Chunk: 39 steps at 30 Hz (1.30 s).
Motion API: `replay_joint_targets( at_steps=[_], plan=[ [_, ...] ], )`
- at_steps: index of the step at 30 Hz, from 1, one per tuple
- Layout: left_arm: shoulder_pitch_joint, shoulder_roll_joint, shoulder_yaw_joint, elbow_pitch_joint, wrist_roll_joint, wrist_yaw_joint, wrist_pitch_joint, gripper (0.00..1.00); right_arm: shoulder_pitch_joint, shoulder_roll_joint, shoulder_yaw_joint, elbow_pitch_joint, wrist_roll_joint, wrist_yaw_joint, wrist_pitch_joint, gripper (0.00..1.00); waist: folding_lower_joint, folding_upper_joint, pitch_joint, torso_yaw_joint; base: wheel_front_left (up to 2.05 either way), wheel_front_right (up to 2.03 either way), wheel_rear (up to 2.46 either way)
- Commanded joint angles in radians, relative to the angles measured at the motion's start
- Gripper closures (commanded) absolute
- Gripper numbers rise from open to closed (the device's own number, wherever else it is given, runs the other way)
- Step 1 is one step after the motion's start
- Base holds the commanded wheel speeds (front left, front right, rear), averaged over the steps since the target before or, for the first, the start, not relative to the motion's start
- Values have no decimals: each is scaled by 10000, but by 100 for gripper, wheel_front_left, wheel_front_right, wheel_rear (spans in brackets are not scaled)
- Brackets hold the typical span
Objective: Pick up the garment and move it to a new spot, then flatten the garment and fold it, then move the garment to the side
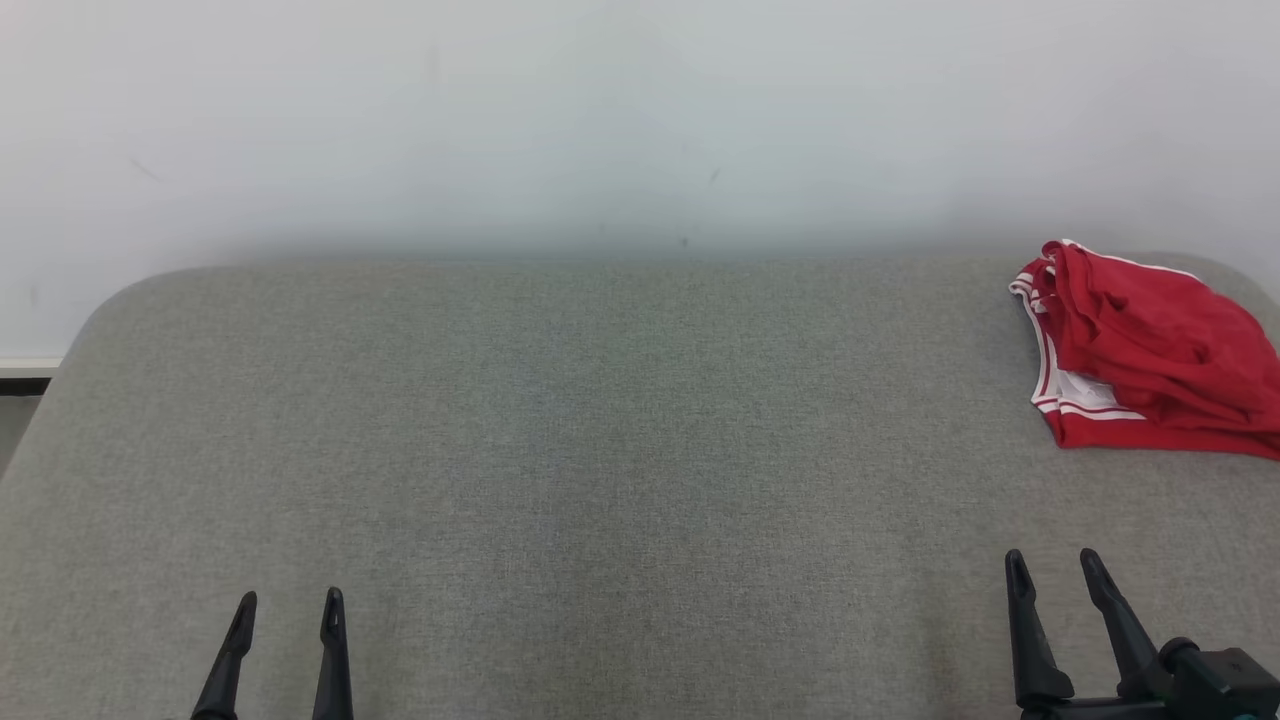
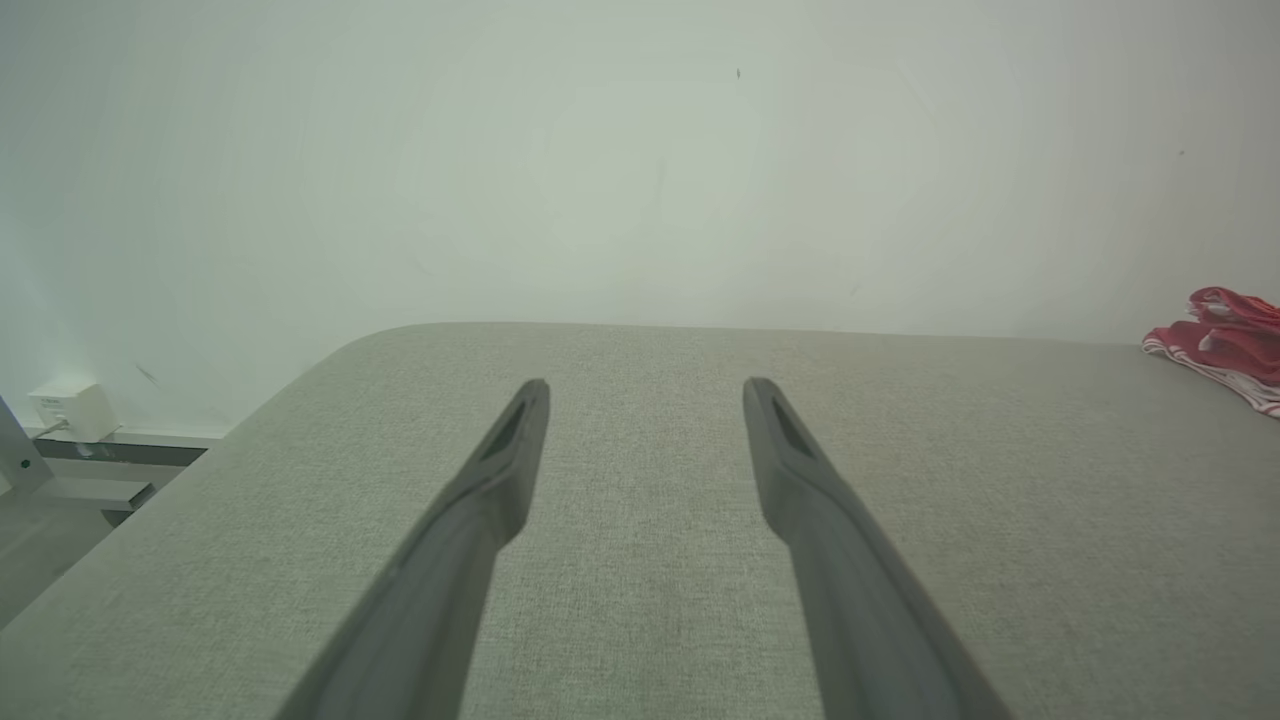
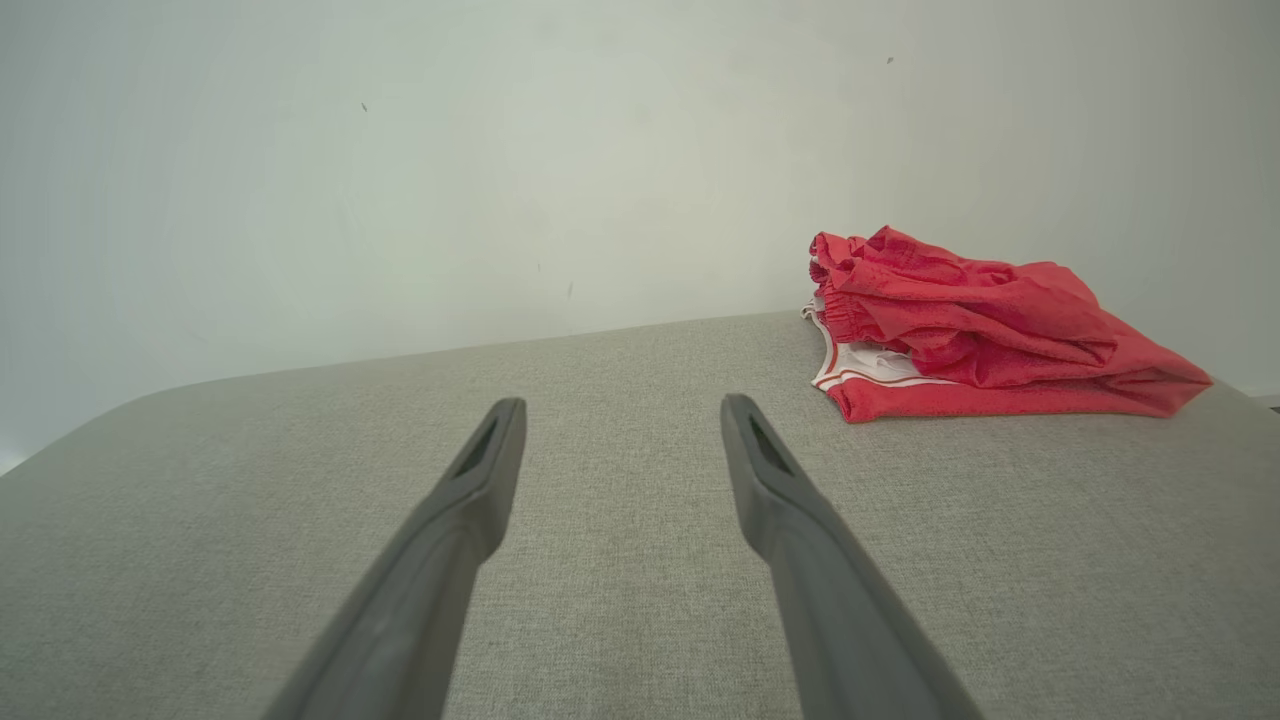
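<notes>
The garment [image 1: 1150,350] is red with white trim and lies in a folded heap at the far right of the grey padded surface [image 1: 600,420]. The right wrist view has the garment [image 3: 980,330] ahead and to the right of the fingers; the left wrist view catches the garment [image 2: 1225,340] at its right edge. My right gripper [image 1: 1052,565] stands open near the front right, well short of the garment, with nothing between its fingers. At the front left, my left gripper [image 1: 290,605] is open and holds nothing. Both pairs of fingers hover over bare fabric.
A pale wall [image 1: 640,120] rises directly behind the padded surface. The surface has rounded far corners. Beyond its left edge, the left wrist view shows a small white box [image 2: 70,410] on a ledge and some floor.
</notes>
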Motion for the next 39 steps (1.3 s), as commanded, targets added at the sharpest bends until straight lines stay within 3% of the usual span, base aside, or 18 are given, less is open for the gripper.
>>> replay_joint_targets(
  at_steps=[1,22,23,27,39],
  plan=[
    [78,61,11,19,8,28,-28,0,100,79,23,7,-108,-33,-59,0,1,0,-52,51,0,0,0],
    [178,116,-55,192,-42,28,-28,0,71,86,244,215,-138,-33,-101,0,1,0,-162,139,0,0,0],
    [74,121,-81,223,37,-2,2,100,61,152,242,246,-102,0,-84,100,1,-1,-164,139,0,0,0],
    [146,37,-119,599,-14,-4,36,100,188,227,276,581,-44,0,-63,100,1,0,-163,138,0,0,0],
    [-161,-8,-8,724,-2217,-2,598,100,-103,300,86,646,1973,-2,419,100,1,0,-141,110,0,0,0]
  ],
)
